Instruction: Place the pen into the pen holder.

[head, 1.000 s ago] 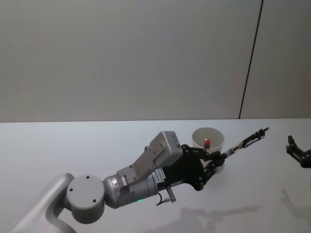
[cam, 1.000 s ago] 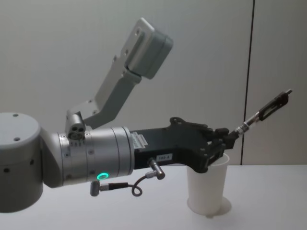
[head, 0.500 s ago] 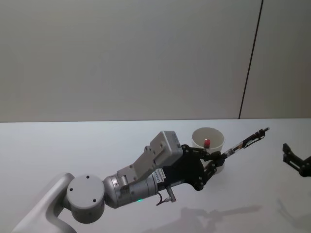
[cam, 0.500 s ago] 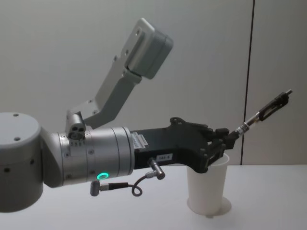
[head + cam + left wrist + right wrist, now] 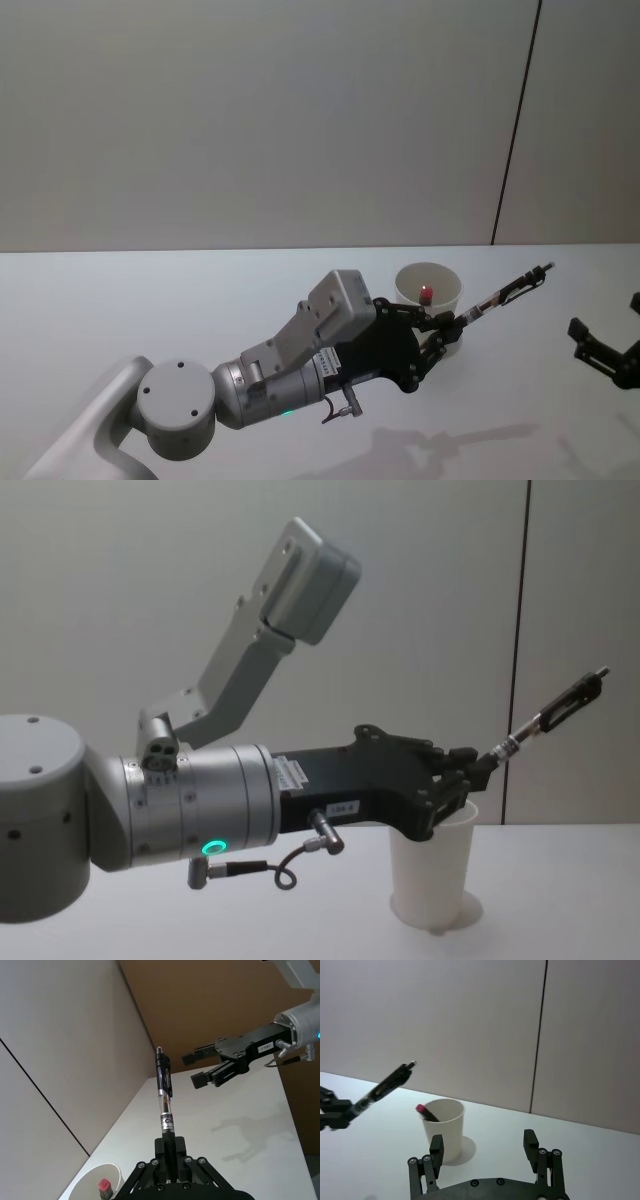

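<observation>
My left gripper (image 5: pixel 452 324) is shut on the lower end of a black and clear pen (image 5: pixel 507 291), just beside the rim of the pen holder (image 5: pixel 444 283), a white paper cup. The pen (image 5: pixel 551 711) slants up and to the right, past the pen holder (image 5: pixel 430 880). A red-tipped stick (image 5: pixel 426 293) leans inside the cup. In the left wrist view the pen (image 5: pixel 164 1097) points away from the fingers, with the cup (image 5: pixel 90 1182) beside them. My right gripper (image 5: pixel 602 350) hovers open low over the table, right of the cup, its own fingers (image 5: pixel 436 1147) spread wide.
The white table (image 5: pixel 150 300) runs back to a plain grey wall with a dark vertical seam (image 5: pixel 515 130). The left arm's grey body (image 5: pixel 260 375) stretches across the near middle of the table.
The right gripper has drifted toward the table's near edge and a little leftward. The left gripper and the pen have stayed still.
</observation>
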